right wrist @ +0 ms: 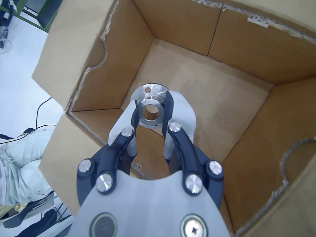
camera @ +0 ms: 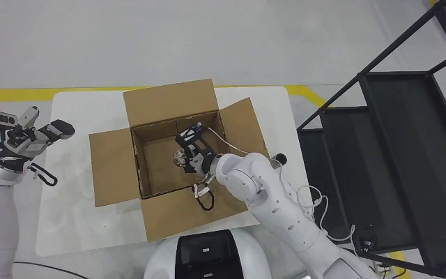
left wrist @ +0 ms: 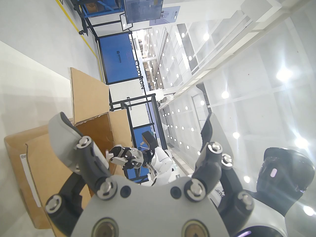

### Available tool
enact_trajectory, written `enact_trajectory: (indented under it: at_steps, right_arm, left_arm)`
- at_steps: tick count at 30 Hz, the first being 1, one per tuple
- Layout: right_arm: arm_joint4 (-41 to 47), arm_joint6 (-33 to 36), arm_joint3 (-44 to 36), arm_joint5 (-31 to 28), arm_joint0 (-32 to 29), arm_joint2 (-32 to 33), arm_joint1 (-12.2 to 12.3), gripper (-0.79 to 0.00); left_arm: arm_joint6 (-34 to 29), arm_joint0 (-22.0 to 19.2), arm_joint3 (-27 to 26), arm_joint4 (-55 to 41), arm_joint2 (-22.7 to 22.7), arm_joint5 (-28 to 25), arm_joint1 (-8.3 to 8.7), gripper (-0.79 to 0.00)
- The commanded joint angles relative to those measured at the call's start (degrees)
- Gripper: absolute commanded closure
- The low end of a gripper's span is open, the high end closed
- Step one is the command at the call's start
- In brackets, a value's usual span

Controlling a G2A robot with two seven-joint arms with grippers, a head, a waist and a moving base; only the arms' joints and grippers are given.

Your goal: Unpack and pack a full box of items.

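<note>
Gripping a metal flange low inside the open cardboard box.

Pinched by its hub in the right gripper, closed down only to the hub's width, near the middle of the box floor; touching the floor or just above it, cannot tell. Nothing but bare cardboard on the rest of that floor. Out by the table edge, well apart from the box: the left gripper, spread wide and holding nothing. Judged from that, either lifting out the last piece or setting in the first; impossible to say which. Left to do: almost nothing if lifting out, nearly all of the packing if setting in.
</note>
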Motion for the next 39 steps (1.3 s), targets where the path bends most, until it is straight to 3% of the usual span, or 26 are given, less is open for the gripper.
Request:
enact_trajectory:
  at_steps: [1, 10, 17, 28, 39]
  right_arm:
    - [-0.51, 2.35, -5.07, 0.03, -2.48, 2.37, 0.66, 0.0]
    - [-0.46, 9.41, -22.81, -2.6, -18.75, 17.33, 3.88, 0.0]
    - [2.44, 8.29, -28.07, -3.31, -31.55, 28.23, 5.28, 0.0]
    - [6.44, -0.6, -22.94, -1.03, -42.27, 37.42, 5.97, 0.0]
    - [10.53, -6.44, -5.02, 4.92, -38.81, 39.5, 6.11, 0.0]
  left_arm:
    - [0.0, 0.0, 0.0, 0.0, 0.0, 0.0, 0.0, -0.785]
    - [0.0, 0.0, 0.0, 0.0, 0.0, 0.0, 0.0, -0.785]
    - [0.0, 0.0, 0.0, 0.0, 0.0, 0.0, 0.0, -0.785]
    - [0.0, 0.0, 0.0, 0.0, 0.0, 0.0, 0.0, -0.785]
    - [0.0, 0.0, 0.0, 0.0, 0.0, 0.0, 0.0, -0.785]
